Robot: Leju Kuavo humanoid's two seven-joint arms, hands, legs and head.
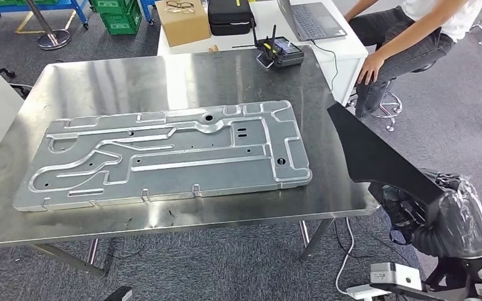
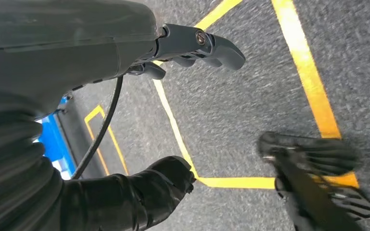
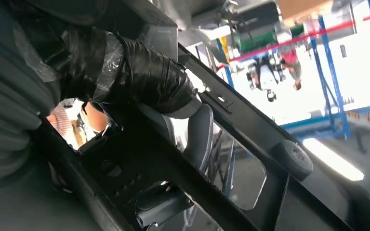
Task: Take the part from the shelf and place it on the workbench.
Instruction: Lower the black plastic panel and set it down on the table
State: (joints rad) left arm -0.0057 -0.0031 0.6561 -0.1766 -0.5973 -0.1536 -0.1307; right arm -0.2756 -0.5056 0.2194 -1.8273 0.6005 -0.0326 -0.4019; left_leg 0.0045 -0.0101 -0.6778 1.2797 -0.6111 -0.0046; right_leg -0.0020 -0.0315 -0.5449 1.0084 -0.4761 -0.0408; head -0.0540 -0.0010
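Black plastic trim part (image 1: 376, 157) held in the right hand (image 1: 442, 216), fingers wrapped around its lower end, its pointed tip rising beside the right edge of the steel workbench (image 1: 163, 75), not yet over it. Same part (image 3: 250, 144) seen close in the right wrist view, gripped under the taped thumb. Left hand (image 2: 192, 45) hanging low over grey floor with yellow tape lines (image 2: 308, 77), fingers apart, holding nothing.

Likely risks: tip catching the table edge on the way across; part slipping in the grip, since held by one end only; landing on the large stamped metal panel (image 1: 163, 153) already lying on the bench, leaving little free surface near the right edge.

Beyond the bench: white table (image 1: 351, 50) with laptop (image 1: 310, 19), cardboard box (image 1: 182, 22), black case (image 1: 231, 15), a radio controller (image 1: 279, 51); seated person (image 1: 408, 31) alongside; green crates (image 1: 119, 15) further back.
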